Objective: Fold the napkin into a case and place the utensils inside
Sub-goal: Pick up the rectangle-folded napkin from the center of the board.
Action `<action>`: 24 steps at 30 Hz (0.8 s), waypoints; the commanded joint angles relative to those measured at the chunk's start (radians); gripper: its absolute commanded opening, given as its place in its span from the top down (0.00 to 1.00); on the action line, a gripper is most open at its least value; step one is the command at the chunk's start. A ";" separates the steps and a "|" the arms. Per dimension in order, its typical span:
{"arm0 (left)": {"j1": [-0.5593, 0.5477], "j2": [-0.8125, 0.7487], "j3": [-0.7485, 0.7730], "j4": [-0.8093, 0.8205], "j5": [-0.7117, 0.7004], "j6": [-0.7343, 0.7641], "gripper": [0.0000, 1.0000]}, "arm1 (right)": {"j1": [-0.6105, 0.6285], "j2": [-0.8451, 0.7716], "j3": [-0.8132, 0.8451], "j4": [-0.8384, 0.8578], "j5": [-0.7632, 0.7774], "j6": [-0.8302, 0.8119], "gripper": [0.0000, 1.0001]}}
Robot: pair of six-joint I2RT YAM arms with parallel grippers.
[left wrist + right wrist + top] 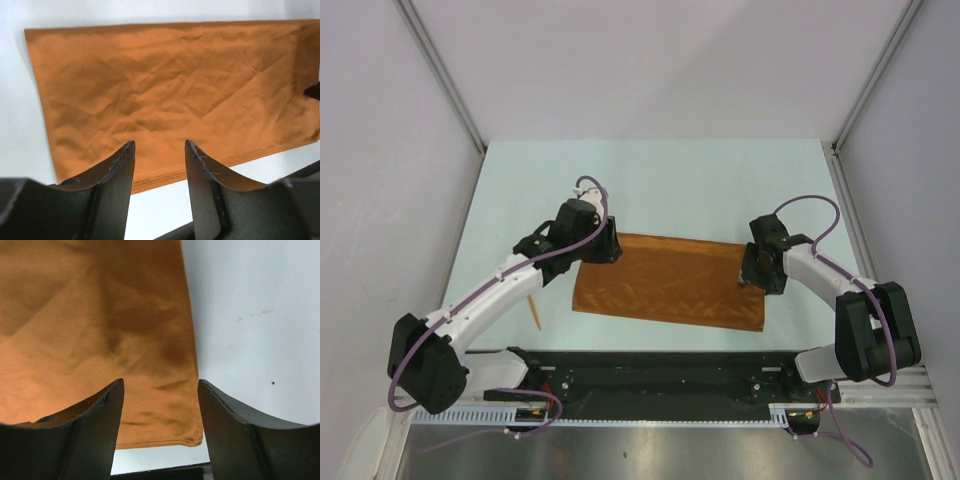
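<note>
The napkin [670, 282] lies flat on the table as a wide rust-orange rectangle, seemingly folded double. My left gripper [610, 243] hovers at its far-left corner, jaws open and empty; the left wrist view shows the cloth [175, 85] spread beyond the gripper [160, 150]. My right gripper [752, 272] is at the napkin's right edge, open and empty; in the right wrist view a cloth corner [100, 325] lies between and beyond the gripper's [160, 387] jaws. One slim orange utensil [533, 311] lies left of the napkin, partly under the left arm. The spoon is hidden.
The pale table [670, 190] is bounded by grey walls at the back and both sides. A black base rail [650, 365] runs along the near edge, just below the napkin. My right gripper's tip shows at the right edge of the left wrist view [314, 91].
</note>
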 commanded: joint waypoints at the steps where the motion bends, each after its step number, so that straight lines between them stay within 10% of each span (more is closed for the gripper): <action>1: 0.001 -0.062 -0.047 -0.013 0.008 -0.011 0.51 | 0.023 0.012 -0.018 -0.026 0.113 0.058 0.35; 13: -0.001 -0.059 -0.046 -0.004 0.051 -0.003 0.51 | 0.037 0.134 -0.089 0.115 0.075 0.060 0.40; 24: -0.001 -0.094 -0.032 -0.024 0.066 -0.003 0.51 | 0.056 0.104 -0.115 0.174 0.037 0.078 0.84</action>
